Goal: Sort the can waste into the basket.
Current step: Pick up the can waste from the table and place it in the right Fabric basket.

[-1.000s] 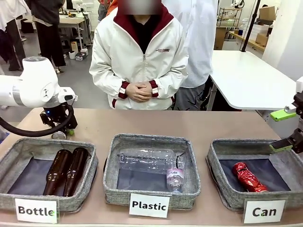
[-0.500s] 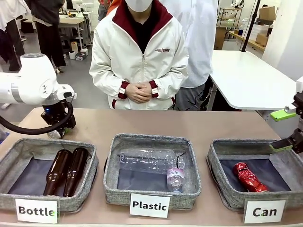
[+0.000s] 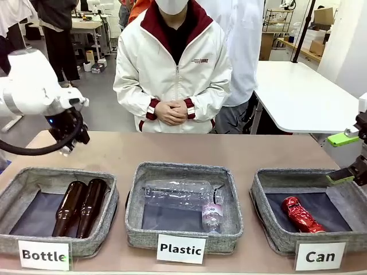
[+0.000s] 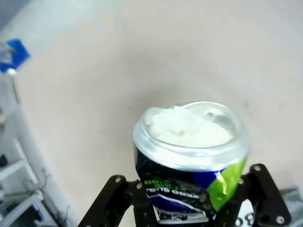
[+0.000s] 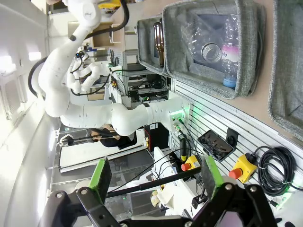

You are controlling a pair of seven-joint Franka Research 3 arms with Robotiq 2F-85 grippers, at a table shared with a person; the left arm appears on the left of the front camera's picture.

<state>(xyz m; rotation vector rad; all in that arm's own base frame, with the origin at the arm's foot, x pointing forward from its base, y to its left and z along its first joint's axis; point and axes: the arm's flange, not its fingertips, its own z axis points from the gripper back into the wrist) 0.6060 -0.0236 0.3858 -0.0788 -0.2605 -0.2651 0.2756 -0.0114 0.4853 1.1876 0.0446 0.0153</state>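
Observation:
My left gripper is shut on the dark can, which has a silver top and blue and green print; it hangs above bare tabletop. In the front view that gripper is raised over the table's far left, behind the "Bottle" basket. The shiny red can lies inside the grey "Can" basket at the front right. My right gripper hovers at the picture's right edge over that basket's far right corner, its green pads wide apart and holding nothing. It is also open in the right wrist view.
The "Bottle" basket holds two brown glass bottles. The middle "Plastic" basket holds clear plastic bottles. A person stands at the far side with hands clasped. Bare table runs behind the baskets.
My left arm has risen, carrying the dark can up off the table. The right gripper has stayed still.

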